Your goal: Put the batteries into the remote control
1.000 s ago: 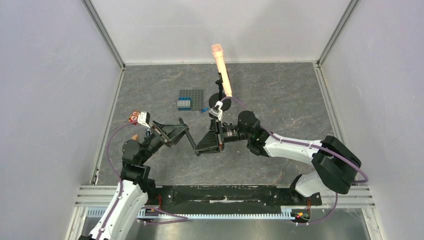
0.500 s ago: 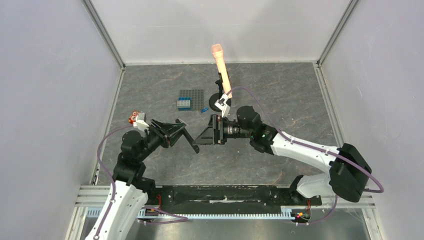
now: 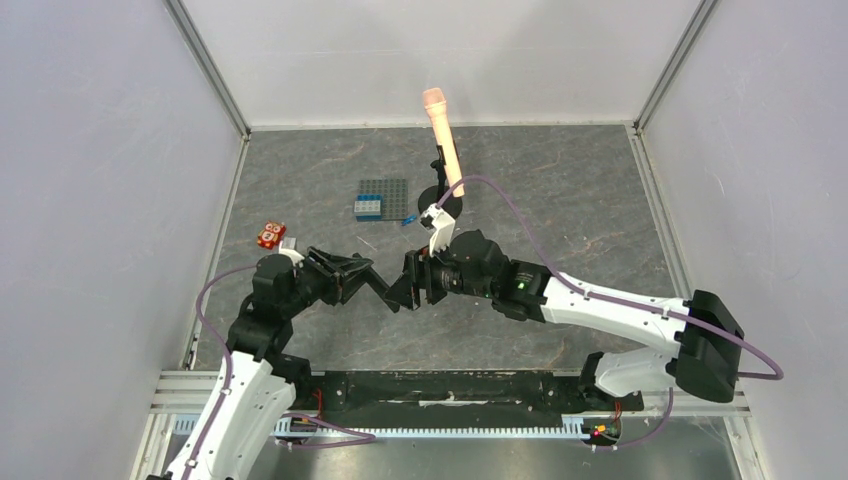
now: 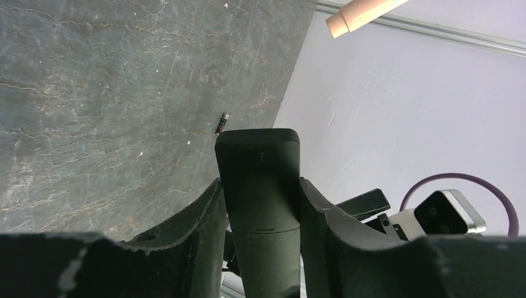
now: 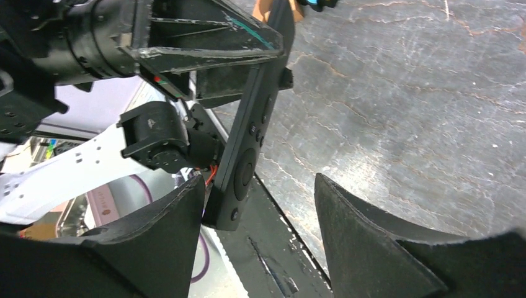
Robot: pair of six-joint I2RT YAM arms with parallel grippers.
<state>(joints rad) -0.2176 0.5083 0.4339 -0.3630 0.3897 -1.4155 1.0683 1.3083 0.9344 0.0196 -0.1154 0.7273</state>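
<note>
The remote control (image 4: 260, 161) is a slim black bar, and my left gripper (image 4: 260, 186) is shut on it, holding it above the table. In the top view the remote control (image 3: 381, 288) sticks out to the right of my left gripper (image 3: 356, 275) toward my right gripper (image 3: 408, 285). The right wrist view shows the remote control's (image 5: 247, 149) buttoned face. Its free end sits between the jaws of my open right gripper (image 5: 259, 181), close to the left finger (image 5: 177, 230). One tiny dark battery (image 4: 221, 123) lies on the table.
A peach microphone (image 3: 443, 135) on a black stand (image 3: 441, 200) stands at the back. Left of it a grey baseplate (image 3: 390, 192) carries a blue brick (image 3: 368, 207). A small red-orange piece (image 3: 270, 235) lies at the left. Pale walls enclose the table.
My right gripper has opened off the remote's end and turned. My left gripper has swung lower, still holding the remote.
</note>
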